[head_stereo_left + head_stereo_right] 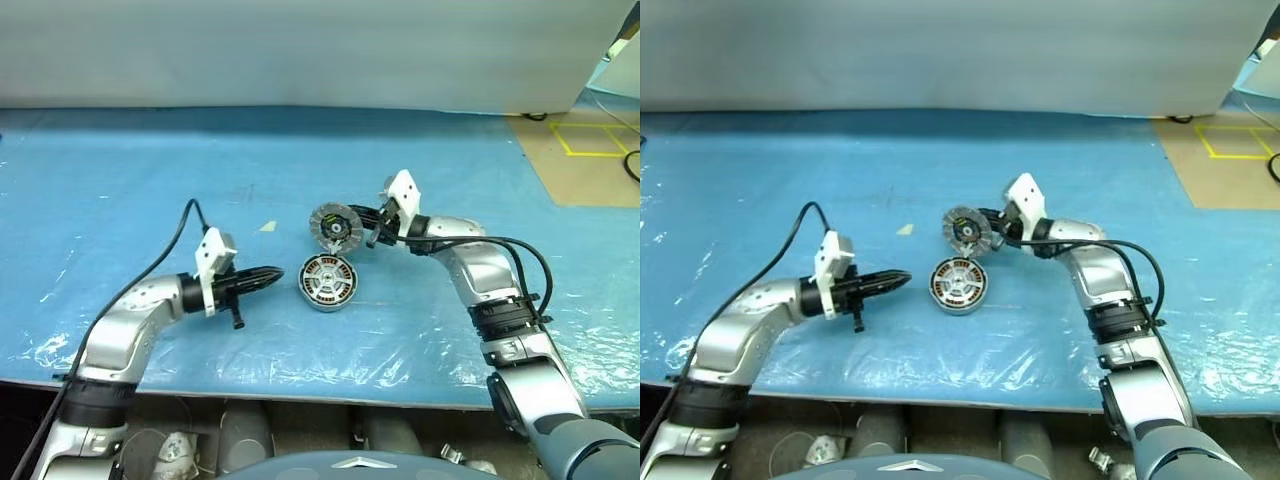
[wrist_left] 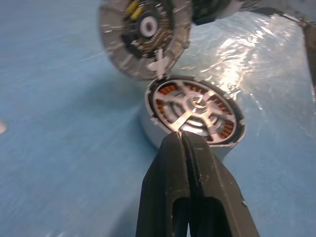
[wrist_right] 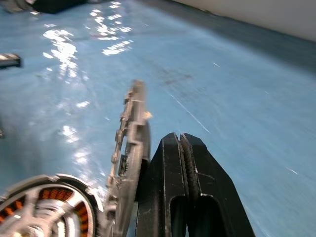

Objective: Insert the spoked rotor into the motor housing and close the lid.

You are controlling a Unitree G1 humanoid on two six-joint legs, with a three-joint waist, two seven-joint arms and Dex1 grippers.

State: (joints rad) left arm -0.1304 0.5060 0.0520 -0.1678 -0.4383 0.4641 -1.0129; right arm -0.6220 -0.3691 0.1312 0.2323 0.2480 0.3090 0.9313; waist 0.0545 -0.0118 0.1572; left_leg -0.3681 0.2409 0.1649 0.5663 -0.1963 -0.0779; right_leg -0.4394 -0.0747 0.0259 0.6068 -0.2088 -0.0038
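Observation:
The motor housing [image 1: 328, 283] lies flat on the blue sheet, and the spoked rotor [image 2: 192, 106] sits inside it, silver spokes over the copper windings. Just behind the housing the lid [image 1: 335, 228] stands on its edge, its ribbed face with the yellow-marked dark centre turned toward me. My right gripper [image 1: 356, 220] is shut with nothing between its fingers, which press sideways against the lid's back [image 3: 129, 143]. My left gripper [image 1: 277, 272] is shut and empty, lying level to the left of the housing with its tips [image 2: 181, 136] pointing at the housing's rim.
A glossy blue plastic sheet [image 1: 150, 180] covers the table as far as its front edge. A small pale scrap [image 1: 267, 226] lies left of the lid. Brown floor with yellow tape [image 1: 590, 140] shows at the far right, and a white wall runs behind.

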